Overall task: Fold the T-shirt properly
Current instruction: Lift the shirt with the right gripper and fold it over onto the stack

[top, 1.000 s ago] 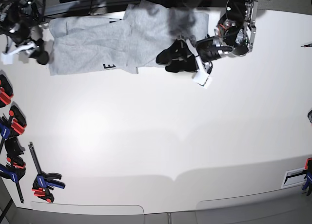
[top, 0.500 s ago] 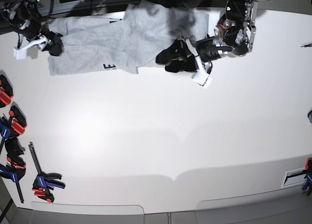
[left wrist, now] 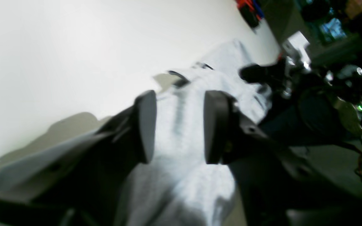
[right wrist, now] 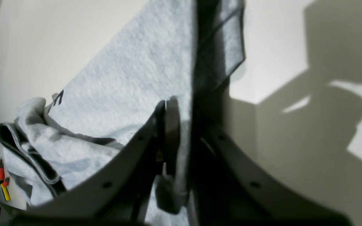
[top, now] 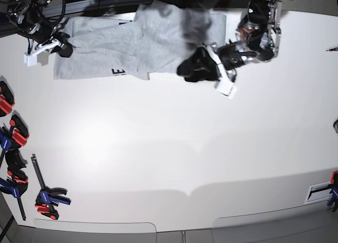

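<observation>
1. Left wrist view: left gripper point(left wrist: 179, 125) has its jaws partly apart, held above the T-shirt point(left wrist: 181, 185). No cloth sits between the pads; what shows between them lies below and beyond. Blurry frame. Judgement: move down to the cloth and close fully on it before lifting.
2. Right wrist view: right gripper point(right wrist: 181, 138) is clamped nearly closed on the T-shirt point(right wrist: 130, 81) edge, with a thin layer pinched between the jaws. A dark-trimmed corner hangs just beyond the jaws.
3. Base view: T-shirt point(top: 105, 47) lies crumpled at the far edge of the table point(top: 174, 148), with a gripper at each end of it. Judgement: raise both ends together and keep the cloth taut so it spreads flat; uneven pull would bunch it.
</observation>
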